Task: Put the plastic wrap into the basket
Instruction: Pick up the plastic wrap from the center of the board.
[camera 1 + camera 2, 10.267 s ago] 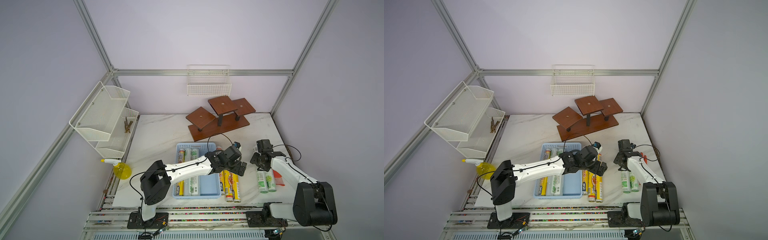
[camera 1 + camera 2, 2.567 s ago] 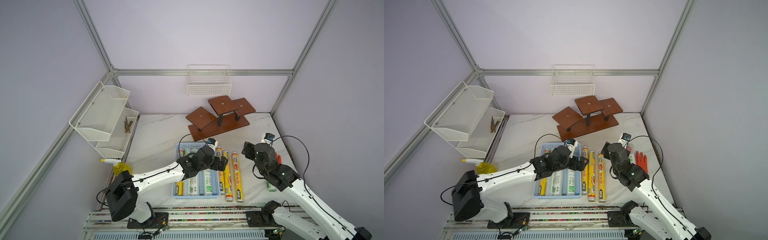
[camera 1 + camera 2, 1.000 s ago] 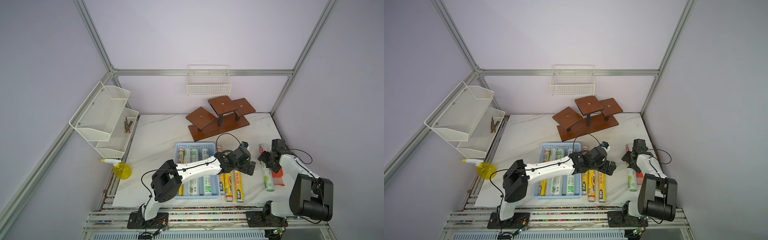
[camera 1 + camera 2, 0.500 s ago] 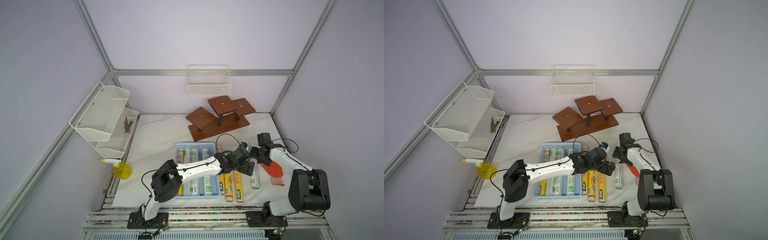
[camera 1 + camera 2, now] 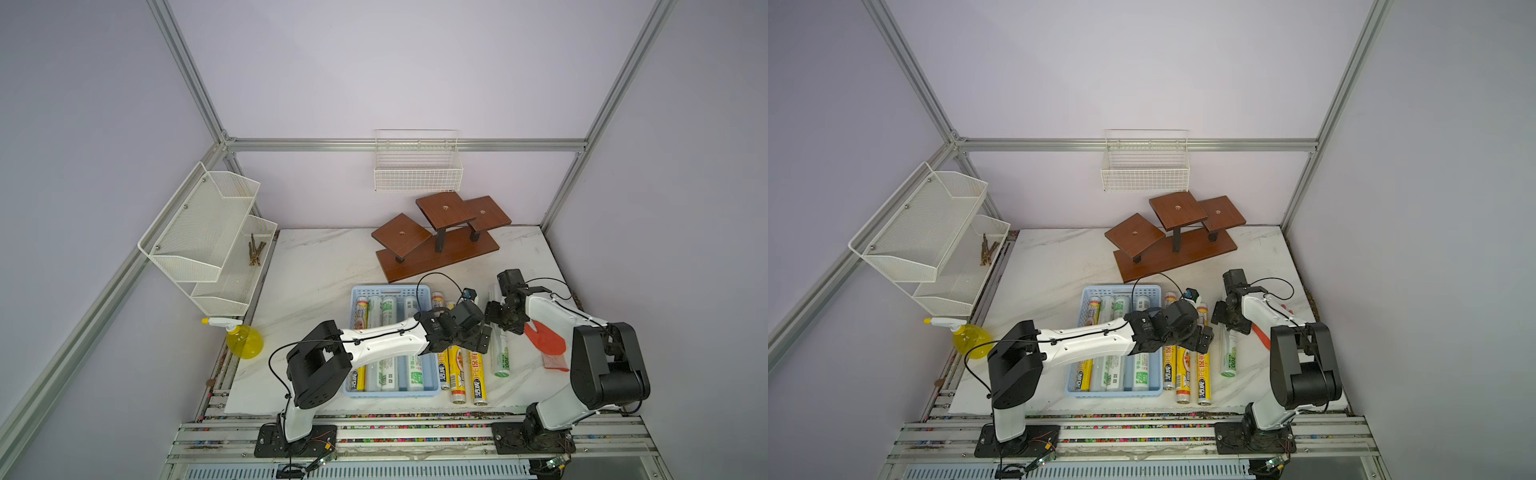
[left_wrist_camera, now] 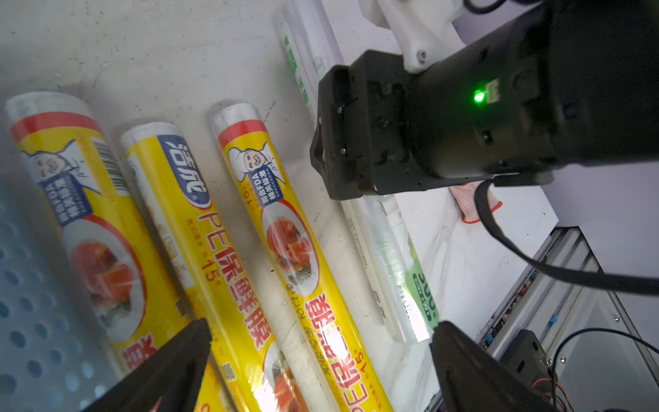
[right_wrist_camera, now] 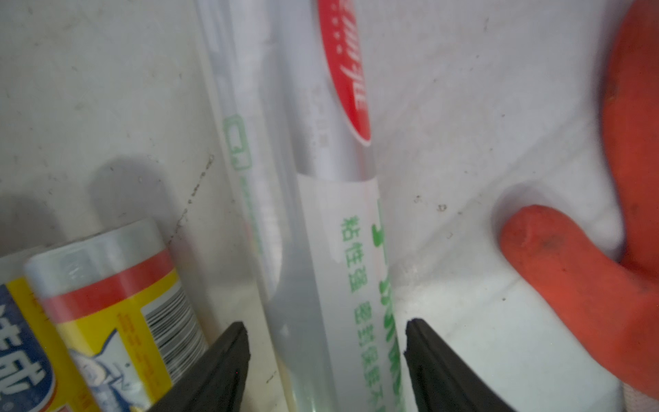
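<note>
Outside the basket [image 5: 392, 394], at its 3 o'clock on the bench [image 5: 316, 266], the whitish plastic wrap [image 5: 501, 359] lies along 12–6, green-printed end toward 6. It sits between the parted, unclamped jaws of the right gripper [image 7: 326, 331]. The left gripper [image 6: 321, 331] gapes empty over the yellow rolls [image 6: 228, 249].

Print on the plastic wrap [image 5: 478, 376]
"PE保鲜膜" and "15" are read on a yellow roll [image 6: 214, 249]; "FDA" is printed on the blue badge [image 6: 271, 185] of the next yellow roll [image 6: 296, 257]. "300" is seen in green on the whitish roll [image 6: 422, 296]; its green Chinese characters [image 7: 351, 257] are shown blurred in the right wrist view.
</note>
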`<state>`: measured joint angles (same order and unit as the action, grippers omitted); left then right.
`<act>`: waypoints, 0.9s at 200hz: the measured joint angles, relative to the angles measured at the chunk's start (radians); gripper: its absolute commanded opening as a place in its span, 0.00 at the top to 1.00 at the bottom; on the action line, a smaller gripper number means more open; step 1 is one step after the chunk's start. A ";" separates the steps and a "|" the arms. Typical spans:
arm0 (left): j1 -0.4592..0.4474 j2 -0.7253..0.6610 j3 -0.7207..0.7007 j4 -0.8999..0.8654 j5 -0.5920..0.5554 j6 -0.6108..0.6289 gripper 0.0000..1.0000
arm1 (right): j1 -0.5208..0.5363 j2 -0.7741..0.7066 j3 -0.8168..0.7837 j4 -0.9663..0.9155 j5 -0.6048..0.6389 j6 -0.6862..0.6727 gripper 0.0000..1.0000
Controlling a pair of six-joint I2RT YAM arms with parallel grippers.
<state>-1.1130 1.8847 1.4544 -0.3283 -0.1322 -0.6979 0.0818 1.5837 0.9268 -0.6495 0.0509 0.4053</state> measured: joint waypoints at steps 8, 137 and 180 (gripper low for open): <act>0.003 -0.019 -0.013 0.012 -0.002 0.000 0.00 | 0.000 0.011 0.000 -0.002 0.004 -0.003 0.26; 0.029 -0.042 -0.034 0.080 0.069 0.002 0.00 | 0.005 0.075 0.010 -0.002 0.007 -0.050 0.42; 0.029 -0.032 -0.033 0.080 0.078 0.001 0.00 | 0.005 0.076 0.010 0.002 0.011 -0.049 0.47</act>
<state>-1.0836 1.8526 1.4212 -0.2485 -0.0540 -0.6968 0.0864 1.6592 0.9371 -0.6479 0.0620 0.3561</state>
